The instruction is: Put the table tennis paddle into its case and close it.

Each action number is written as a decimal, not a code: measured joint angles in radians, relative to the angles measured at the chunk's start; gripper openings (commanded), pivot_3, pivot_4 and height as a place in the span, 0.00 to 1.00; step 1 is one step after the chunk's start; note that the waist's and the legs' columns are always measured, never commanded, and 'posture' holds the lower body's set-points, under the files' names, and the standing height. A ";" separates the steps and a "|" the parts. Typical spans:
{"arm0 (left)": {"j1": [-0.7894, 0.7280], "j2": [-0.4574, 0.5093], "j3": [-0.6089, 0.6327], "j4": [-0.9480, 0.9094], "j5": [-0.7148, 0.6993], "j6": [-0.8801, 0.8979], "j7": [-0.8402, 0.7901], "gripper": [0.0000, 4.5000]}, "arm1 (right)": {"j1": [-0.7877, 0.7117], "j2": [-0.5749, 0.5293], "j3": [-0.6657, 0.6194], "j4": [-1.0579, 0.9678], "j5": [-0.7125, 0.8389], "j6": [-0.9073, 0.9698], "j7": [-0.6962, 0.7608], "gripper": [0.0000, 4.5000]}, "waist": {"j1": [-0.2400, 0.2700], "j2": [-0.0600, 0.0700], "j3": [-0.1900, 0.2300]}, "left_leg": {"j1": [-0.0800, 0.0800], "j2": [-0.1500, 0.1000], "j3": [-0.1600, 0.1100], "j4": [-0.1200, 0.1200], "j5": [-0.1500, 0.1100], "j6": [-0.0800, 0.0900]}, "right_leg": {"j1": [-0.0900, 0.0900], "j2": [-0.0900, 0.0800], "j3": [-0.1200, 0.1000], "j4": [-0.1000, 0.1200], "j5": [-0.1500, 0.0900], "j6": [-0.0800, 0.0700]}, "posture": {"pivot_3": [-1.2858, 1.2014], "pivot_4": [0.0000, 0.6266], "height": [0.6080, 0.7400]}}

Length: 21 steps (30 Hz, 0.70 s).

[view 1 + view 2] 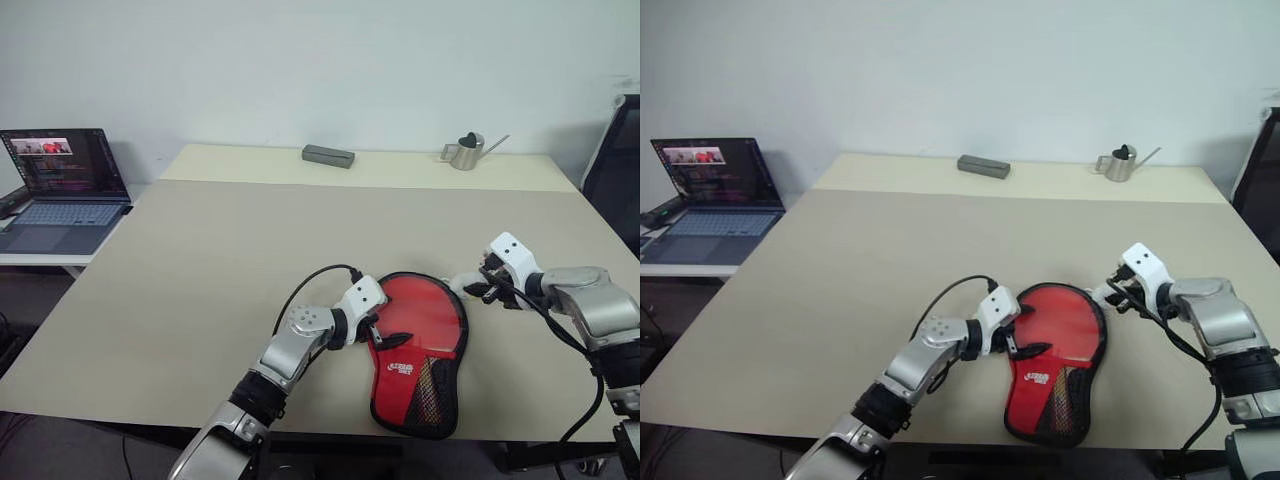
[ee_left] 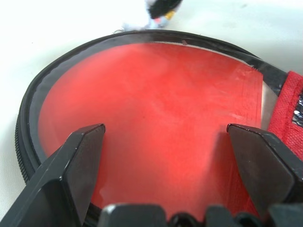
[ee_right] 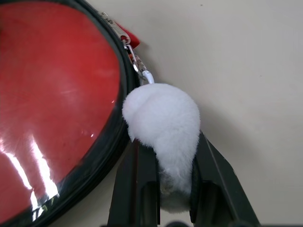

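Presently one case point(image 1: 418, 352) lies on the table point(image 1: 200, 280), white logo unreadable. Left gripper point(image 2: 165, 137) gapes wide over it, holding nothing. Right gripper point(image 3: 165, 156) pinches one white pompom point(image 3: 163, 123) on the zip pull.

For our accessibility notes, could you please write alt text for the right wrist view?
The right claw is shut on a white fluffy pom-pom clipped to the zip pull of the red case, which lies on the beige table.

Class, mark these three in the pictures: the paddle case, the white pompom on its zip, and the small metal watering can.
case point(image 1: 418, 345), left eye view, red front above the logo
white pompom point(image 3: 163, 123), right wrist view, its fluffy middle
watering can point(image 1: 466, 152), left eye view, metal body
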 measured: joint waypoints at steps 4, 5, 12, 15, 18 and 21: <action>-0.004 -0.006 0.000 0.012 0.000 -0.001 0.000 1.00 | 0.042 -0.069 -0.010 -0.063 0.032 0.019 0.057 0.07 | 0.001 0.000 0.000 | 0.000 0.000 0.000 0.000 0.000 0.000 | 0.000 -0.001 -0.001 -0.001 0.000 0.000 | 0.52 0.24 1.00; -0.007 -0.008 -0.001 0.016 0.001 -0.002 0.000 1.00 | 0.059 -0.083 -0.014 -0.081 0.039 0.025 0.067 0.07 | 0.002 0.000 0.000 | 0.000 0.000 -0.001 0.000 0.000 0.000 | 0.000 -0.001 -0.001 -0.001 0.000 0.000 | 0.52 0.24 1.00; -0.030 -0.016 -0.011 0.059 0.015 -0.047 0.007 1.00 | 0.227 -0.214 -0.074 -0.226 0.119 0.038 0.167 0.07 | 0.007 -0.003 0.001 | 0.000 0.000 0.000 0.001 0.000 0.000 | 0.002 -0.001 -0.002 -0.002 0.000 0.001 | 0.52 0.24 1.00; -0.031 -0.017 -0.022 0.063 0.026 -0.064 0.013 1.00 | 0.307 -0.268 -0.100 -0.263 0.141 0.021 0.200 0.07 | 0.009 -0.004 0.002 | 0.001 0.000 0.000 0.001 0.000 0.000 | 0.002 -0.001 -0.002 -0.002 -0.001 0.002 | 0.52 0.24 1.00; -0.031 -0.017 -0.024 0.064 0.031 -0.069 0.015 1.00 | 0.378 -0.308 -0.129 -0.280 0.153 -0.001 0.237 0.07 | 0.010 -0.004 0.002 | 0.001 0.000 0.000 0.001 -0.001 0.000 | 0.003 -0.001 -0.002 -0.002 -0.001 0.002 | 0.52 0.24 1.00; -0.031 -0.017 -0.027 0.067 0.037 -0.083 0.016 1.00 | 0.462 -0.351 -0.168 -0.310 0.185 -0.021 0.290 0.07 | 0.011 -0.004 0.002 | 0.001 0.000 0.000 0.001 -0.001 0.000 | 0.005 -0.001 -0.003 -0.002 -0.002 0.003 | 0.52 0.24 1.00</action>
